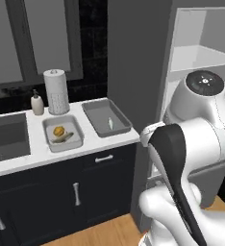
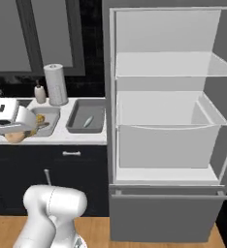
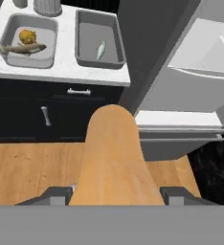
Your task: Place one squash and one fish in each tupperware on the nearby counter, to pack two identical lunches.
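1. Here we see a white marbled desk (image 1: 100, 144) over dark cabinets with silver handles, a dark sink basin (image 1: 6, 137) let into it at the left, and a wooden floor (image 3: 32, 167) below.
2. Behind the trays stand a paper towel roll (image 1: 56, 91) and a small soap bottle (image 1: 37, 103), with a window above them.
3. To the right of the desk the fridge (image 2: 164, 121) stands open, with pale shelves and a drawer.
4. On the desk the lighter tupperware (image 1: 62, 133) holds a yellow squash (image 1: 58, 130) and a fish (image 1: 64, 138) lying side by side.
5. Just beside it, the darker tupperware (image 1: 106, 117) holds the second fish (image 1: 110, 122) on its floor.
6. The right base view shows the fridge interior in full, which the left base view gives us as a sliver behind the arm.
7. The hand view looks down on both trays from above, with the lighter tray (image 3: 28, 40) at the upper left and the darker tray (image 3: 98, 40) next to it.
8. In the hand view the hand (image 3: 116, 195) is closed on the orange-tan squash (image 3: 115, 158), whose long body rises between the two finger tips.
9. In the right base view we see that squash (image 2: 16, 137) peeking out below the white wrist, at the front edge of the desk before the lighter tray.
10. The held squash sits over the floor, in front of the cabinets, well apart from the darker tray.
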Controlling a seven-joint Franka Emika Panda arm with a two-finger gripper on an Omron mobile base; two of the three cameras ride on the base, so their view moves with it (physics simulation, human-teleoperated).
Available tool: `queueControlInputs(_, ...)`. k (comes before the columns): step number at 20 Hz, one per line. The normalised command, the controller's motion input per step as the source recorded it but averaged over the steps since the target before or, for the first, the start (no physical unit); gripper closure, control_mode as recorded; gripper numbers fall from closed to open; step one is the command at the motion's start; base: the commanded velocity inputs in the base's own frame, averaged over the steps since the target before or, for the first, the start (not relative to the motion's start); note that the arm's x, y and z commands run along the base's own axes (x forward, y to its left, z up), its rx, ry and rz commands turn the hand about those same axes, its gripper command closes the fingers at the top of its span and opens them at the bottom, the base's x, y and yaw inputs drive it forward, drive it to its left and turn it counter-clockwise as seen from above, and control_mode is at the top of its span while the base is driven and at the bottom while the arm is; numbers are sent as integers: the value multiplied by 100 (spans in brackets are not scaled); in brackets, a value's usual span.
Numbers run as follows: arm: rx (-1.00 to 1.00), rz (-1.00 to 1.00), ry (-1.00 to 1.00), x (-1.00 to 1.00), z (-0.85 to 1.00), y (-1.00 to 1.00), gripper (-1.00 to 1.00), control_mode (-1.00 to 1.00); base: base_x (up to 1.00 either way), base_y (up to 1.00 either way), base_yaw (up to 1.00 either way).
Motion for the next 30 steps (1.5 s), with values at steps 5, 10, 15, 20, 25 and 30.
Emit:
queueControlInputs(5,0,0,0,0,0,0,100,100,100,62,-1)
queueControlInputs(10,0,0,0,0,0,0,100,100,100,-1,-7)
queueControlInputs(15,0,-1,8,80,-58,-39,100,-100,20,-9,-2)
queueControlInputs(20,0,-5,13,100,-100,-24,100,-100,0,0,0)
queueControlInputs(25,4,-4,3,100,-92,-33,100,-100,0,0,0)
queueControlInputs(30,3,-8,0,100,-67,0,100,-100,0,0,0)
